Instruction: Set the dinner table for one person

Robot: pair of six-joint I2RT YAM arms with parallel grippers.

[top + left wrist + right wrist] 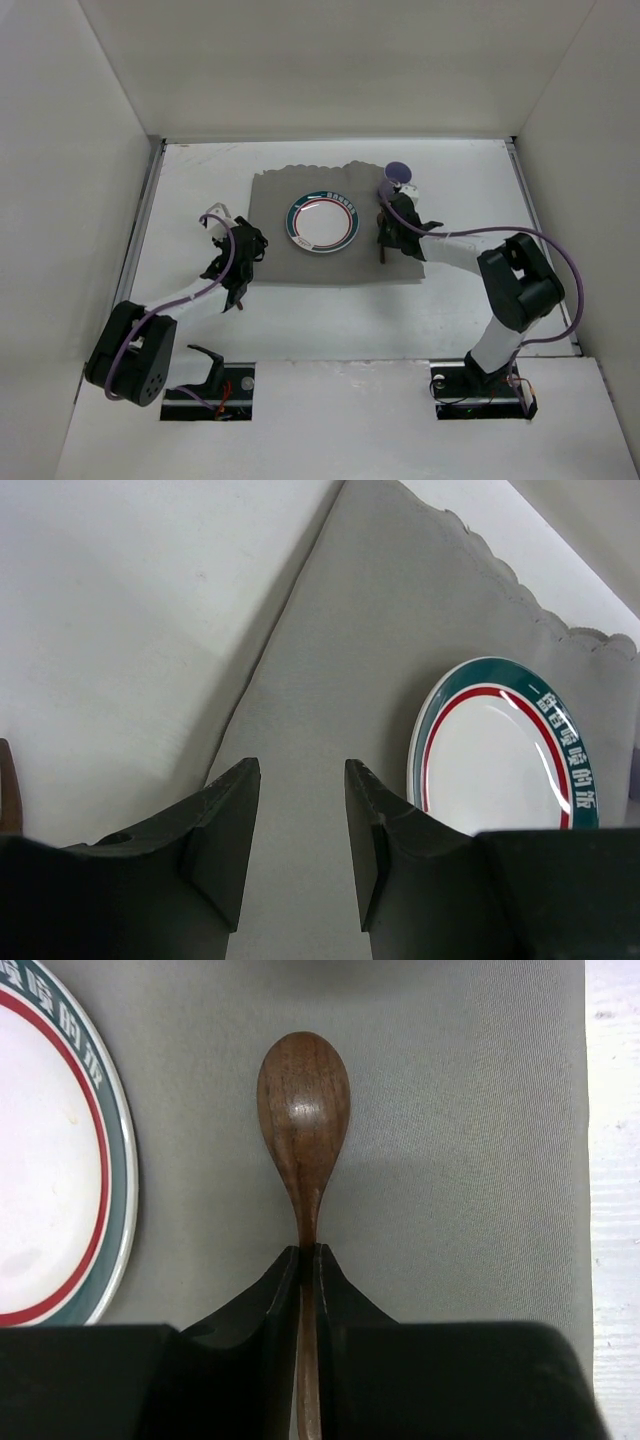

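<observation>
I had the right hand (308, 1260) pinched on the neck of a wooden spoon (304, 1110), its fingers nearly together with the handle between them; the bowl pointed away from the hand and lay on the grey mat (470, 1140), just right of the plate (50, 1150). In the top view that hand sat over the mat's right part, with a purple cup (399, 172) just beyond it on the mat's far right corner. My left hand (298, 830) stood partly open and held nothing, hovering over the mat's left edge, the plate off to its right and bare tabletop to its left. A thin brown thing showed at that view's left border; I couldn't tell what.
</observation>
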